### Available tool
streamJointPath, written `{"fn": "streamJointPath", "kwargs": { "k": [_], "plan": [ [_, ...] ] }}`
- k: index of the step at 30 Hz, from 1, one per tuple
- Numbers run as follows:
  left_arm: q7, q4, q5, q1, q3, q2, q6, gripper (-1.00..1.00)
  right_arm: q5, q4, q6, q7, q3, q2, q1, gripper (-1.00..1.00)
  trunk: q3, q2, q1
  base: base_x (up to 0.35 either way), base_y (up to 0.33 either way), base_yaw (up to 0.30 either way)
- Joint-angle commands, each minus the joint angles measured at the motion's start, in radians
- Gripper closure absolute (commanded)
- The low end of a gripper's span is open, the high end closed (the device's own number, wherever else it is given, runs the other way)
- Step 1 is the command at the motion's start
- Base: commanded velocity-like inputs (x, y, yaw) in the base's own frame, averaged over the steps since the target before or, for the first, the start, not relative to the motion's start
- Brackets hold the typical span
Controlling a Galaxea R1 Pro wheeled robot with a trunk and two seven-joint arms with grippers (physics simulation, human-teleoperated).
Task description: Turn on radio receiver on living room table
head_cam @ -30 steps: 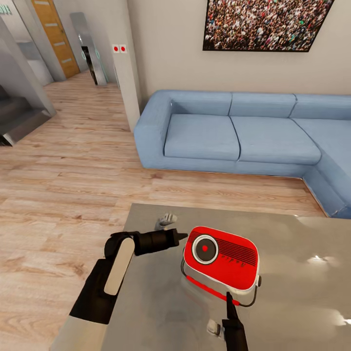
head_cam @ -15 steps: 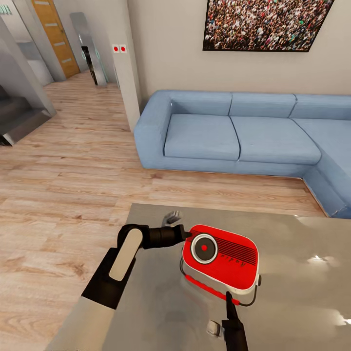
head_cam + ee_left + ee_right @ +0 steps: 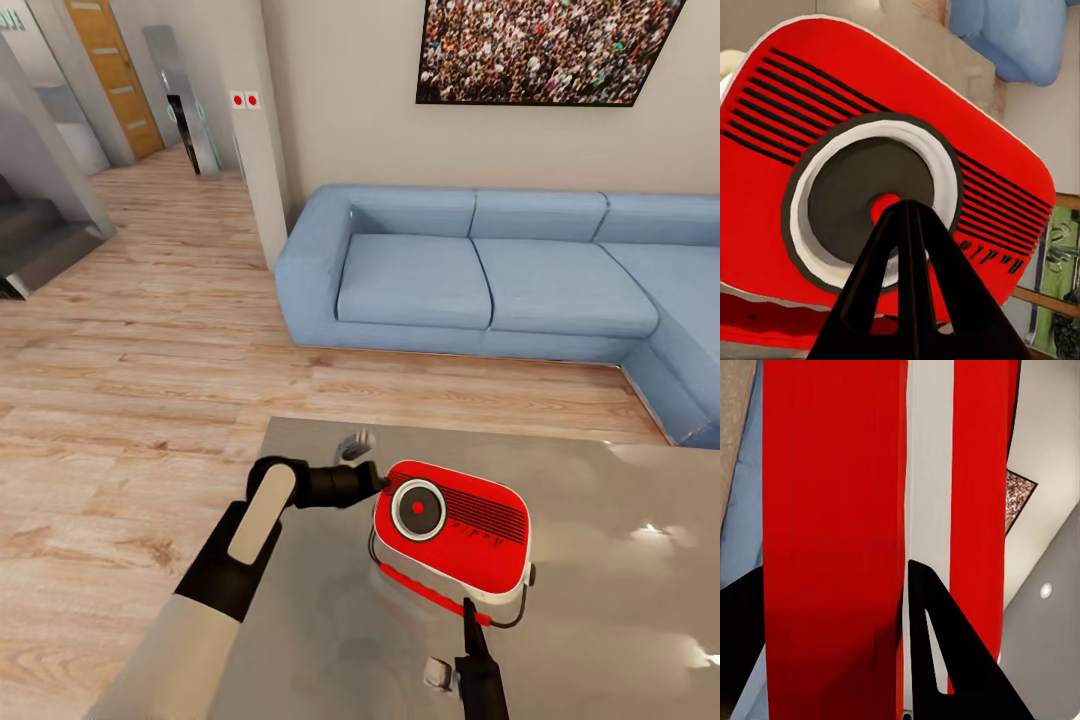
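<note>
Change since earlier: over the last second the left hand point(image 3: 378, 482) has slid in along the bench point(image 3: 620, 600) to the radio receiver point(image 3: 455, 530); the radio's left end looks nudged slightly, while the right hand point(image 3: 468, 608) has kept its place.
Left hand: fingers pressed together into one point, tip at the radio's left end beside the dial point(image 3: 418, 509). In the left wrist view the tip point(image 3: 904, 210) lines up with the dial's red centre point(image 3: 881, 206), which reads as aiming a press at the switch.
Right hand: in the head view one dark finger stands upright, touching the radio's near edge by the wire handle point(image 3: 520, 605); the hand holds the box up and braces it against the push. The right wrist view shows a finger point(image 3: 945, 660) close against red casing with white trim point(image 3: 928, 457), which this hand is gripping.
Radio's place: held up by the right hand above the glossy grey bench, near its left front part.
Surroundings: blue sectional sofa point(image 3: 480, 275) beyond the bench, a framed crowd picture point(image 3: 545, 45) above it, wood plank floor point(image 3: 130, 350).
In the way: nothing lies between the left tip and the dial.
</note>
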Motion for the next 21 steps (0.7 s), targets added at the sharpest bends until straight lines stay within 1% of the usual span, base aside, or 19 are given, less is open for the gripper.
{"fn": "streamJointPath", "kwargs": {
  "k": [1,4,7,9,13,17,21],
  "plan": [
    [0.002,0.012,0.001,-0.001,0.000,0.000,-0.001,1.00,0.005,-0.001,0.003,0.000,0.001,0.000,0.000,1.00,0.000,0.000,0.000,0.000,0.000,0.000],
    [0.004,0.041,0.001,-0.010,0.000,0.000,-0.004,1.00,0.006,-0.001,0.003,-0.001,0.001,0.001,0.000,1.00,0.000,0.000,0.000,0.000,0.000,0.000],
    [0.004,0.088,0.002,-0.032,0.000,0.000,-0.008,1.00,0.006,-0.001,0.003,-0.002,0.001,0.001,0.000,1.00,0.000,0.000,0.000,0.000,0.000,0.000],
    [0.004,0.121,0.011,-0.041,0.000,0.000,-0.023,1.00,0.006,-0.001,0.003,-0.004,0.001,0.001,0.000,1.00,0.000,0.000,0.000,0.000,0.000,0.000],
    [0.004,0.154,0.039,-0.046,0.000,0.000,-0.051,1.00,0.006,-0.002,0.003,-0.011,0.001,0.001,0.000,1.00,0.000,0.000,0.000,0.000,0.000,0.000],
    [0.003,0.165,0.049,-0.048,0.000,0.000,-0.058,1.00,0.006,-0.002,0.003,-0.015,0.001,0.001,0.000,1.00,0.000,0.000,0.000,0.000,0.000,0.000],
    [0.002,0.192,0.053,-0.049,-0.017,0.000,-0.062,1.00,0.006,-0.002,0.003,-0.017,0.001,0.001,0.000,1.00,0.000,0.000,0.000,0.000,0.000,0.000]
  ]
}}
